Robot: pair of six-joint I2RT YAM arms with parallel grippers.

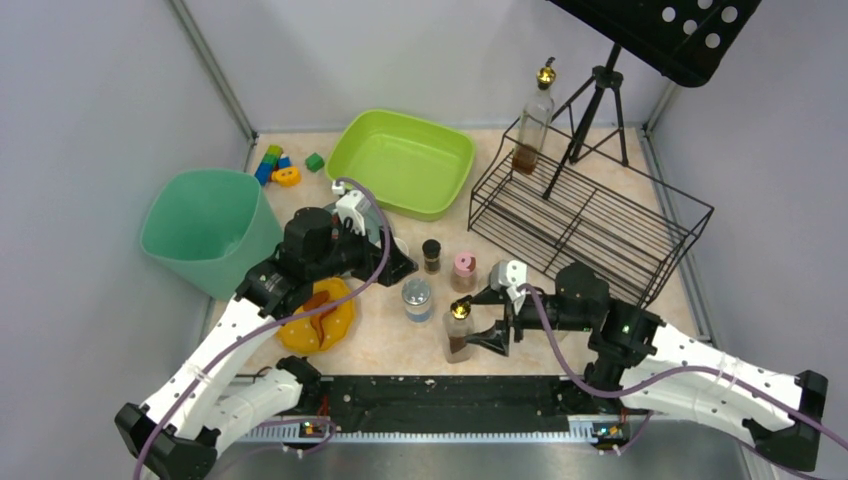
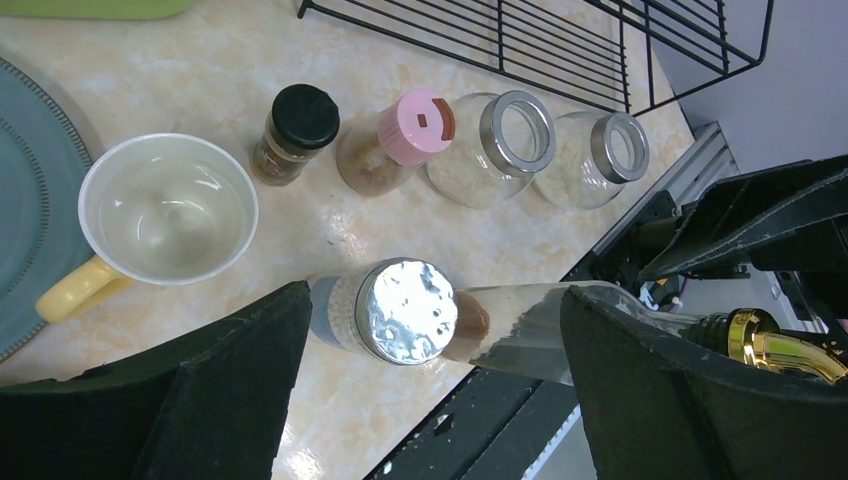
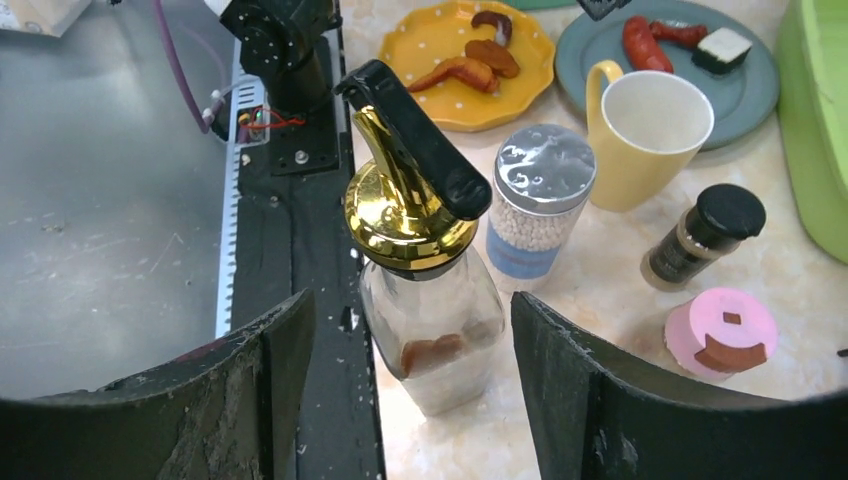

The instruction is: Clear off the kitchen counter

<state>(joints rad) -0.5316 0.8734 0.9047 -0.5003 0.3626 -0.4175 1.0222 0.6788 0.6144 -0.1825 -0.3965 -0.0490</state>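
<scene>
The table, a mottled beige stone-look top, runs from the black rail at the near edge to the grey walls and is crowded. It is hard, flat and fixed, so nothing on it cushions a drop, and smooth glass may skid across it.

The right hand is spread wide around a glass oil bottle standing upright at the table's near edge, just beside the rail. A gap shows at both fingers, so it grips nothing yet. The bottle looks slick, breakable and top-heavy under its gold pourer. The square body below the shoulder seems the safest place to close, not the neck.

The left hand hangs wide open and empty above a foil-lidded jar of white beads, which looks stiff and light.

Close by stand a black-capped spice jar, a pink-capped jar, a yellow-handled mug and a yellow plate of food. A wire rack on the right carries 1 more bottle.
</scene>
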